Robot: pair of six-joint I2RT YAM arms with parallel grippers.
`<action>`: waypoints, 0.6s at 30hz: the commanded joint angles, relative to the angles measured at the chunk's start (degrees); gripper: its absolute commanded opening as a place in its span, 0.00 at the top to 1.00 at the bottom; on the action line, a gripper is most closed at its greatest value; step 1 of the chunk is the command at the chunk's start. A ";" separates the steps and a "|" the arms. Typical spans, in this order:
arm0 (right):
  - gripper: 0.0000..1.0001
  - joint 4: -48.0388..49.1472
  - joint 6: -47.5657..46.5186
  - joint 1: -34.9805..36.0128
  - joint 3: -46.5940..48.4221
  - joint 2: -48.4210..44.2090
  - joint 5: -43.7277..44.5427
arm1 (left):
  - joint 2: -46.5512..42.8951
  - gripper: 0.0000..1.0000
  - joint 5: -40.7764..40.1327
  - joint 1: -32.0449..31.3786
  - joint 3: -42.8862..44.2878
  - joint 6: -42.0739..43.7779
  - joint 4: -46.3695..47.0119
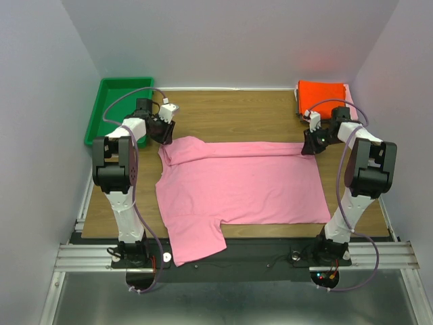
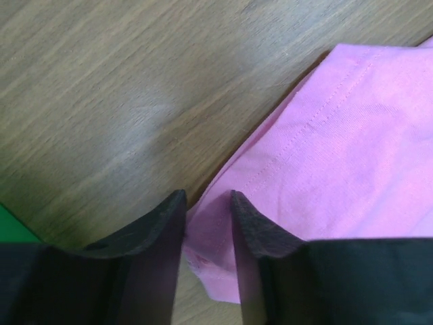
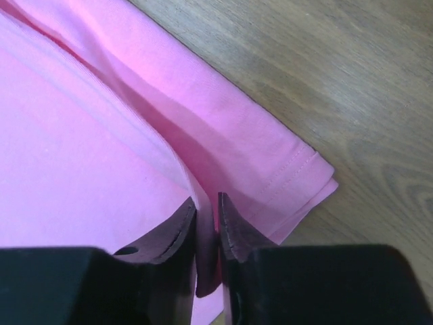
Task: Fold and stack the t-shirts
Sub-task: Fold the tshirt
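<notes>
A large bubblegum pink t-shirt [image 1: 237, 186] lies spread on the wooden table, with its far edge folded over toward me. My left gripper [image 1: 164, 133] is low at the shirt's far left corner. In the left wrist view its jaws [image 2: 206, 196] stand narrowly apart, and the hemmed pink corner [image 2: 216, 264] is bunched up between them. My right gripper [image 1: 309, 145] is at the far right corner. In the right wrist view it [image 3: 206, 200] is shut on a raised fold of the pink shirt [image 3: 203, 169]. An orange-red t-shirt [image 1: 321, 95] lies folded at the back right on a paler pink one [image 1: 349, 91].
A green plastic tray [image 1: 116, 108] stands at the back left, close behind my left arm. The pink shirt's near sleeve [image 1: 196, 244] hangs over the table's front edge. Grey walls close in on both sides and the back.
</notes>
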 commanded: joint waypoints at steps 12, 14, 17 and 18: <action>0.92 -1.28 -1.53 -0.38 1.80 -3.13 -0.68 | -12.95 1.00 3.64 0.03 -4.36 1.03 -0.73; 0.93 -1.36 -1.80 -0.38 1.63 -3.57 -0.33 | -14.96 1.00 3.99 0.03 -5.68 2.34 -1.70; 0.92 -1.45 -2.41 -0.38 1.28 -3.84 0.20 | -16.82 0.97 4.17 0.03 -7.96 3.57 -2.75; 0.92 -1.45 -2.59 -0.38 1.10 -3.75 0.29 | -16.91 0.93 4.00 0.03 -8.40 3.84 -3.10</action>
